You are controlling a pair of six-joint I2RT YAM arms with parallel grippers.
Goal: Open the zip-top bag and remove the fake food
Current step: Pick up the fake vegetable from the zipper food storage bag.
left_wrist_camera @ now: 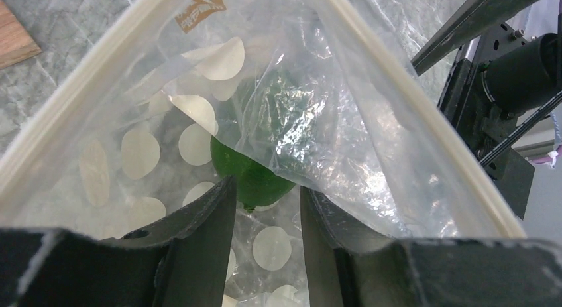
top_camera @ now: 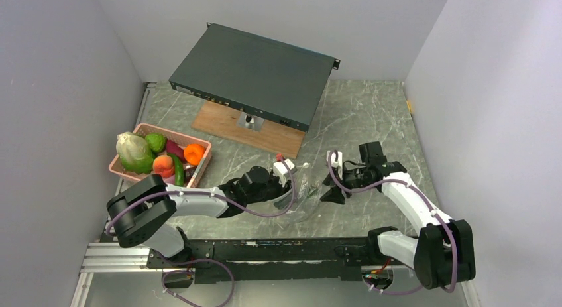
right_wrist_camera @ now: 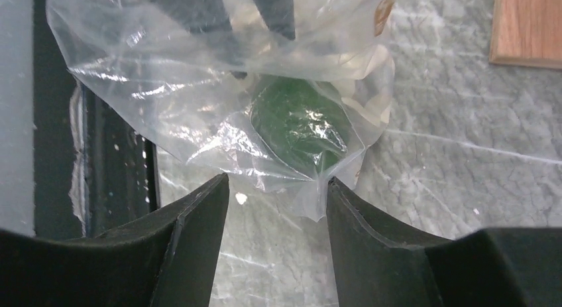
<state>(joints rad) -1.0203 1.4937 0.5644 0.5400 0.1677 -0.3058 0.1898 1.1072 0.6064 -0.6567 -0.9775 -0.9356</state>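
The zip-top bag (top_camera: 306, 191) is lying open on the table (top_camera: 371, 115), green fake food (left_wrist_camera: 255, 178) inside; the left gripper (left_wrist_camera: 268, 187), jaws apart, is sitting in its mouth, probably wanting a square pinch; the right gripper (right_wrist_camera: 278, 184), also open-jawed and empty, is likely best pinning the closed end.

You have the zip-top bag (top_camera: 308, 187) on the tabletop (top_camera: 371, 115), at the near middle; the left hand (left_wrist_camera: 265, 194) sits in its mouth from the left, the right hand (right_wrist_camera: 277, 187) just to its right; one piece of fake food (left_wrist_camera: 255, 174) lies inside it; the basket (top_camera: 205, 148) stands at the left edge, holding more pieces (top_camera: 142, 154); at the far middle, a flat case (top_camera: 255, 75) rests on a board (top_camera: 222, 121).
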